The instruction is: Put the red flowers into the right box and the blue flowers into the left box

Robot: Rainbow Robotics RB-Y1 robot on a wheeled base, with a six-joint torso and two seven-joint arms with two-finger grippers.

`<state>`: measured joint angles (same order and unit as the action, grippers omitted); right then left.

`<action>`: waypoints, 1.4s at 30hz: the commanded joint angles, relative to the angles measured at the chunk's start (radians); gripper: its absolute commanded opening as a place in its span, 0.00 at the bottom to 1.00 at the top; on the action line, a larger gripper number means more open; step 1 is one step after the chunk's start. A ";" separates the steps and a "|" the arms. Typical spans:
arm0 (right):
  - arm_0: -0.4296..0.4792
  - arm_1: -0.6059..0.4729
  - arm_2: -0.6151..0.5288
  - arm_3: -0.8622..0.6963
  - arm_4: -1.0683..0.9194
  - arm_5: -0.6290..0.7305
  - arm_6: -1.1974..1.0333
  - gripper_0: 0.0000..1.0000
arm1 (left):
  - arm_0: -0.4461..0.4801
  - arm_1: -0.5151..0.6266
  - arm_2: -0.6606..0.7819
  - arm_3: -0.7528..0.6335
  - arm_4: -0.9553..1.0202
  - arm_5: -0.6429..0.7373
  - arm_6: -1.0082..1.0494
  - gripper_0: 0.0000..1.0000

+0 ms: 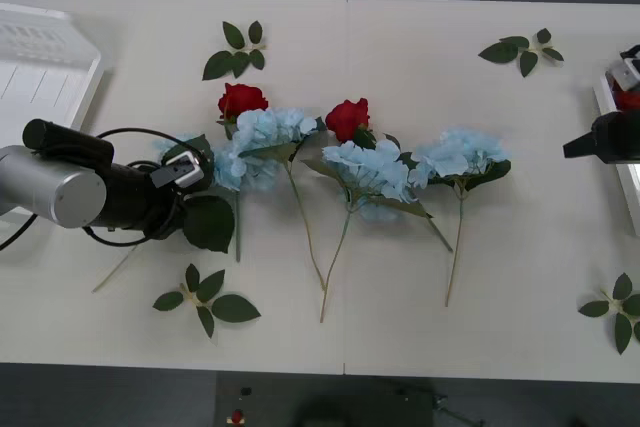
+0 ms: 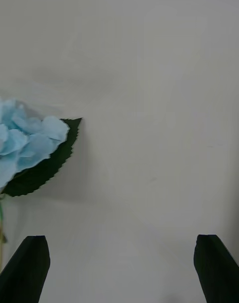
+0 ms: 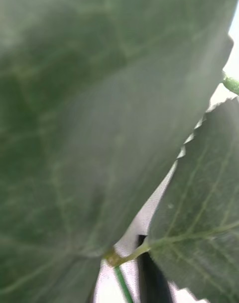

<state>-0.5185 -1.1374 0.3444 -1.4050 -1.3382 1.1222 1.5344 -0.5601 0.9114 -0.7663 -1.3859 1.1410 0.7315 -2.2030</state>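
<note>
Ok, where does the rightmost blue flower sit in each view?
Front view: the rightmost blue flower lies right of the table's centre, its stem pointing toward the robot.
Right wrist view: its bloom is cut by the picture's edge, ahead of the open right gripper.
Left wrist view: not in it; big green leaves crowd the left gripper.
Shared landmark: the dark serrated leaf beside the bloom, seen again at.
</note>
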 commanded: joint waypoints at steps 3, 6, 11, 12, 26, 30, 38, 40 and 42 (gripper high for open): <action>-0.008 -0.076 0.128 -0.209 0.113 0.031 -0.261 0.85 | -0.023 0.041 0.056 -0.041 -0.004 -0.004 0.012 0.00; -0.014 -0.081 0.203 -0.308 0.194 0.030 -0.382 0.85 | -0.023 0.064 0.099 -0.048 -0.007 -0.003 0.014 0.00; -0.046 -0.039 0.341 -0.416 0.370 0.038 -0.609 0.85 | -0.023 0.236 0.329 -0.154 -0.064 0.094 0.005 0.00; -0.052 -0.025 0.354 -0.414 0.386 0.039 -0.623 0.85 | -0.023 0.256 0.355 -0.163 -0.076 0.114 0.003 0.00; -0.084 0.300 0.395 -0.180 0.651 0.016 -0.677 0.85 | -0.035 0.357 0.315 0.220 -0.530 -0.047 0.101 0.00; -0.092 0.334 0.395 -0.141 0.671 0.016 -0.672 0.85 | -0.081 0.339 0.188 0.332 -0.573 -0.205 0.198 0.25; -0.106 0.383 0.395 -0.069 0.702 0.011 -0.668 0.28 | -0.109 0.383 0.160 0.269 -0.561 -0.205 0.204 0.80; -0.110 0.386 0.395 -0.060 0.705 0.008 -0.668 0.13 | -0.109 0.397 0.167 0.239 -0.506 -0.205 0.204 0.81; -0.114 0.384 0.395 -0.055 0.703 0.004 -0.666 0.00 | -0.107 0.409 0.180 0.194 -0.409 -0.204 0.200 0.82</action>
<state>-0.6114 -0.7477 0.7431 -1.4691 -0.6389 1.1360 0.8850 -0.6342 1.2531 -0.5961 -1.1410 0.6515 0.5402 -1.9832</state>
